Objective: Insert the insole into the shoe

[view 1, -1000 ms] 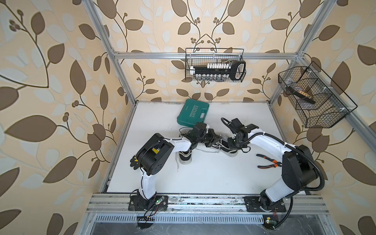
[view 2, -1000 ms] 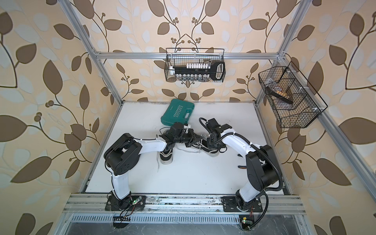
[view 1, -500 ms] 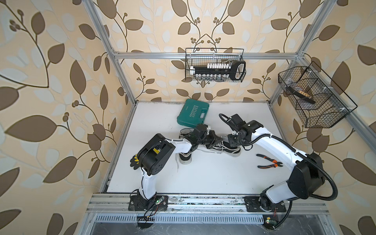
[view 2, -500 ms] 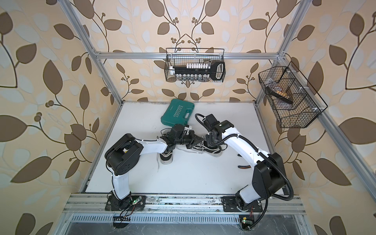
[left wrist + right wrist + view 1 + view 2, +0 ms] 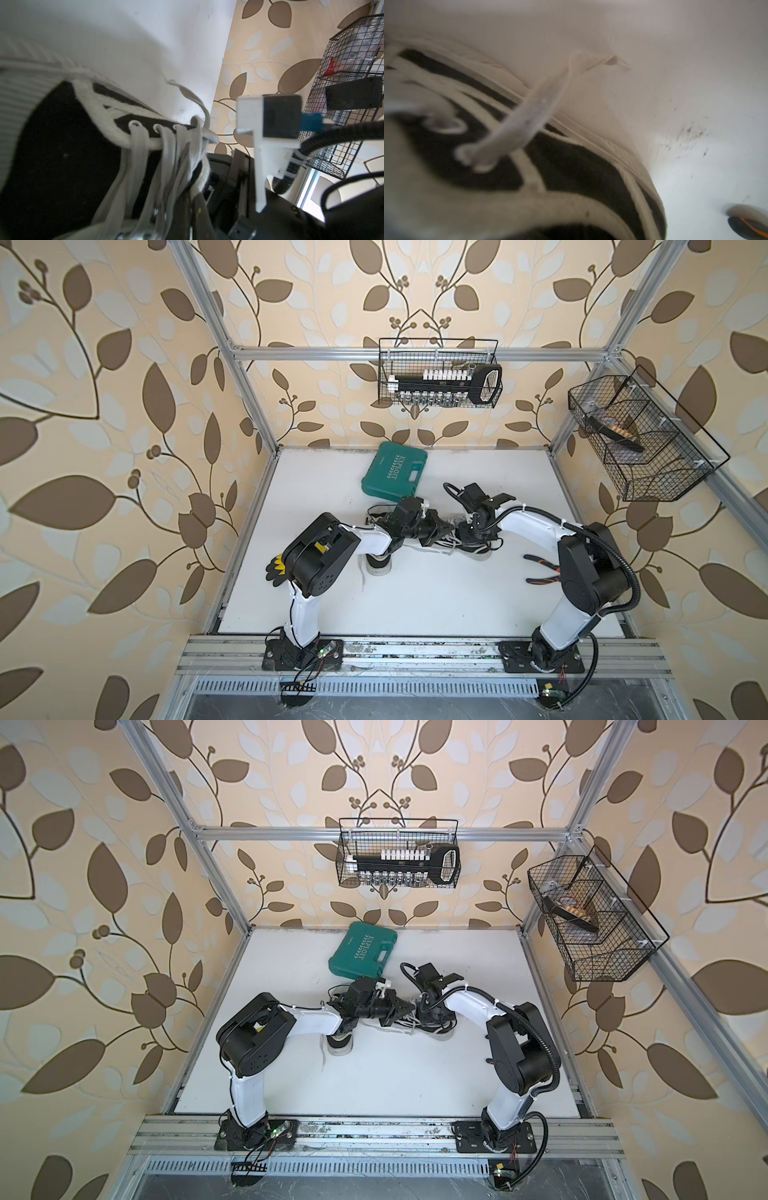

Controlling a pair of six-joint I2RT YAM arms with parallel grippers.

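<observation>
I read "EXPLOIT" on green case point(image 5: 394, 472). Left gripper point(image 5: 449, 526) and right gripper point(image 5: 473, 531) both clenched at shoe point(image 5: 478, 553); can't tell what they hold.

white table point(image 5: 415, 605) | on it: green case point(image 5: 395, 471), shoe point(image 5: 478, 551), second shoe point(image 5: 379, 566), orange-handled pliers point(image 5: 539, 580)
</observation>
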